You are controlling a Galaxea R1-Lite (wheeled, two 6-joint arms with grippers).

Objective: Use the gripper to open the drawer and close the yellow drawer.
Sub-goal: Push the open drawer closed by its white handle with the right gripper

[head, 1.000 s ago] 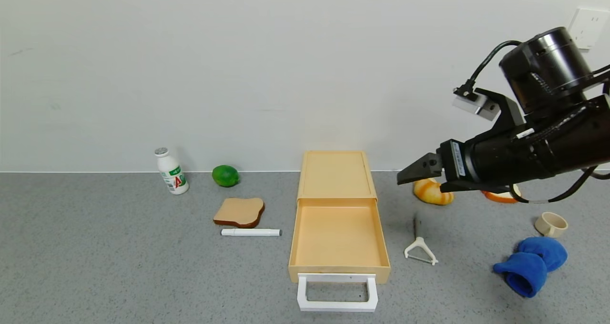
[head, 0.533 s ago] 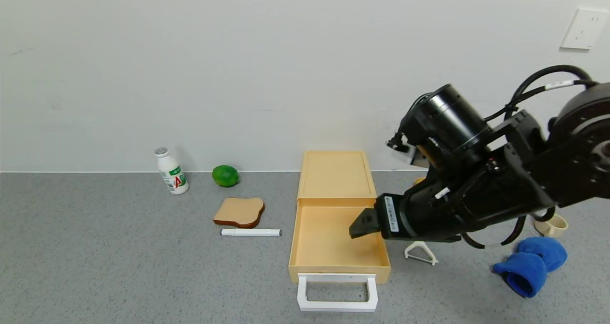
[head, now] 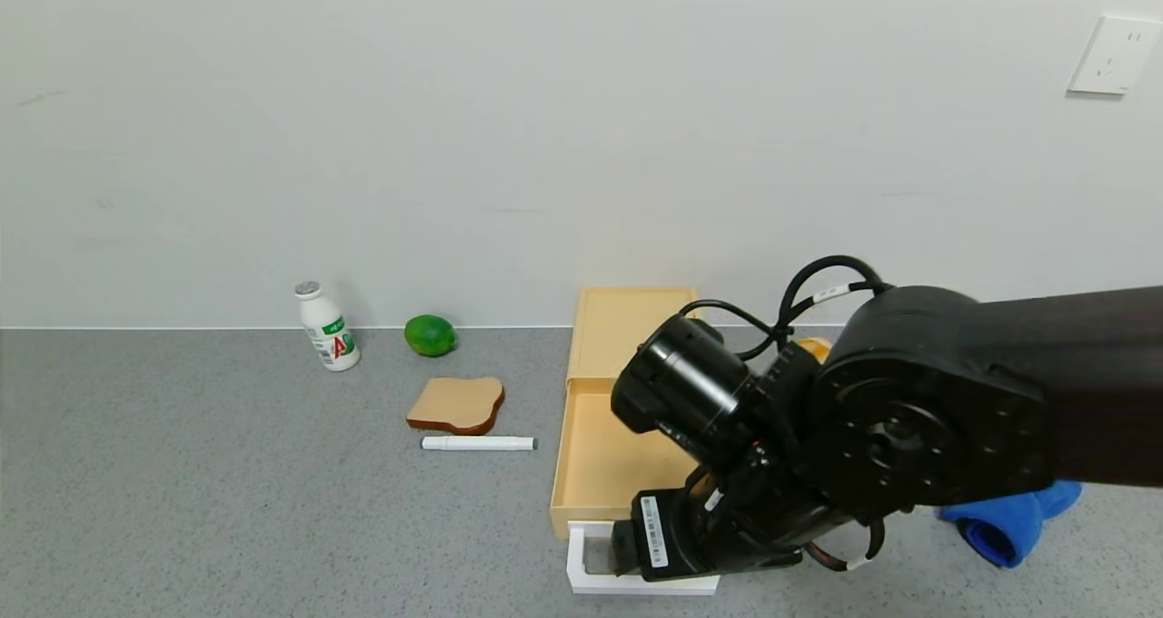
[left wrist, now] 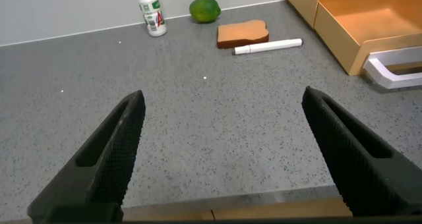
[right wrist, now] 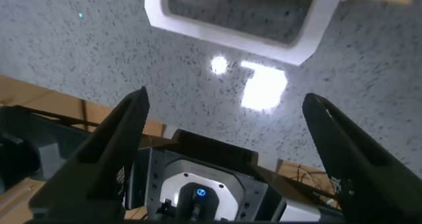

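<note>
The pale yellow drawer [head: 591, 454] stands pulled out of its low casing [head: 627, 327], with its white loop handle [head: 581, 563] toward the table's front. My right gripper [head: 636, 545] is still well above the handle, and the arm covers the drawer's right half. In the right wrist view the right gripper [right wrist: 227, 99] is open and empty, with the handle [right wrist: 224, 34] well below its fingertips and not touched. My left gripper [left wrist: 223, 95] is open and empty above the bare table near its front edge, left of the drawer [left wrist: 369, 20].
Left of the drawer lie a toast slice [head: 456, 403] and a white marker [head: 479, 443], with a small bottle [head: 327, 327] and a lime [head: 430, 335] near the wall. A blue cloth [head: 1008, 518] shows on the right, under the arm.
My right arm has swung from high at the right, leftward and down across the open drawer to above its handle at the front. The drawer has not moved.
</note>
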